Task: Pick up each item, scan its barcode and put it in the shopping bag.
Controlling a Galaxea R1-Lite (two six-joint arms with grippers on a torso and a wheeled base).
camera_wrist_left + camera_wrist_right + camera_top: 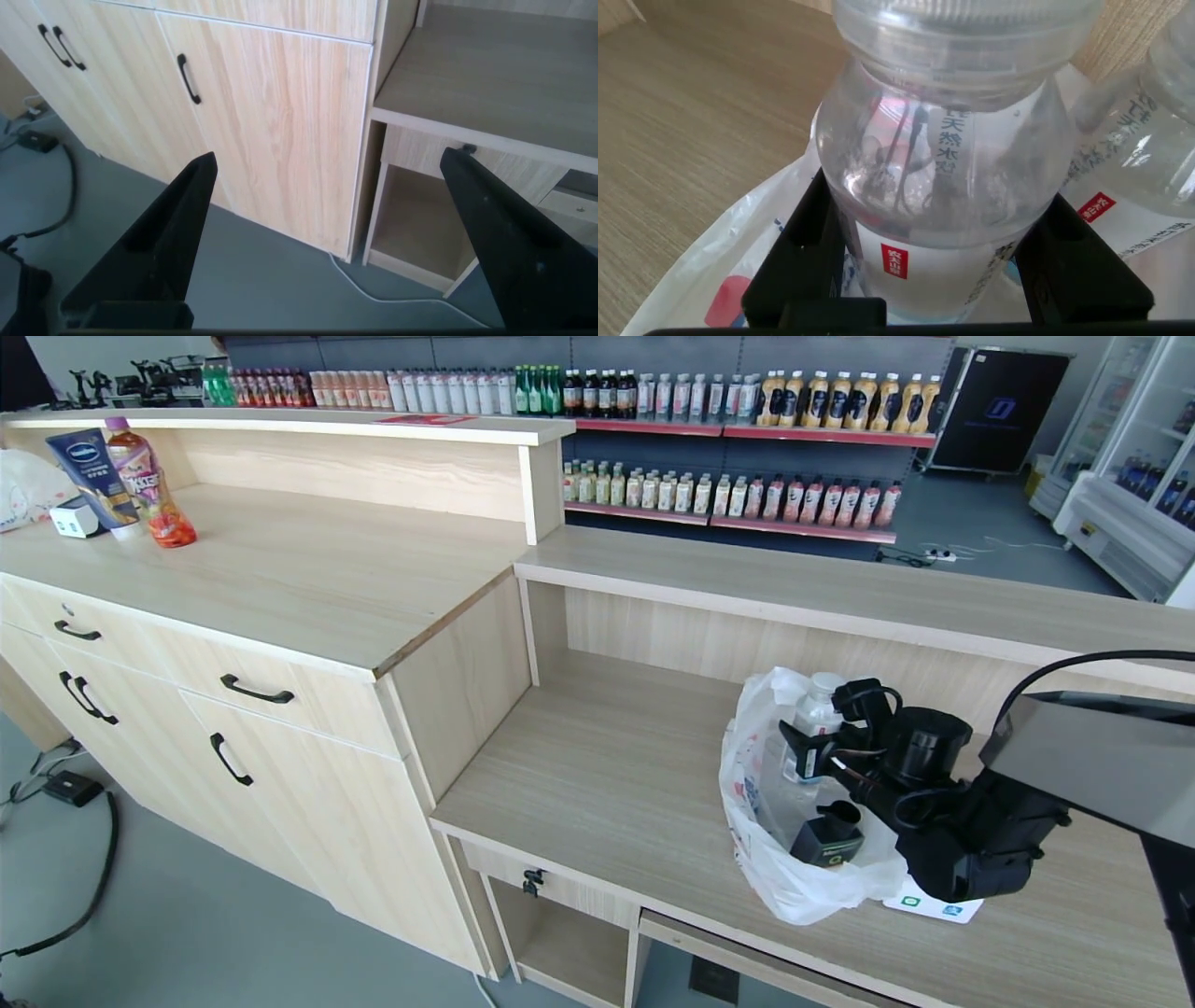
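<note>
Shopping bag (pixel 803 887): white plastic, mouth open, standing on the lower table (pixel 607 775). Far side hidden behind the right arm.

Right pincer (pixel 814 798): lowered into the bag's mouth, clamped on a clear water bottle (pixel 943 187). Black fingers (pixel 799 252) pressed to either side of the bottle's body, red mark on the label between them. Lower part of the bottle cut off.

Second bottle (pixel 1158 140): clear, just beside the held one inside the bag, seen in part at the frame's edge.

In the head view, one clear neck and cap (pixel 817 709) rising from the bag; impossible to tell which of the two bottles.

Box-like device: white with green and blue marks, standing on the table, partly tucked under the bag and covered by the arm.

Left pincer (pixel 327 154): fingers wide apart, holding nothing, well to the left of the bag and higher, over grey floor (pixel 280 280) before the cupboard doors (pixel 271 121).

Raised table (pixel 280 569), well to the left of the bag and farther back: blue tube (pixel 93 476), pink-capped drink bottle (pixel 149 490), small white box (pixel 75 516), bunched together; tube partly behind the bottle.

Shelves (pixel 747 429) of bottled drinks, far behind the bag; too small to tell apart.
</note>
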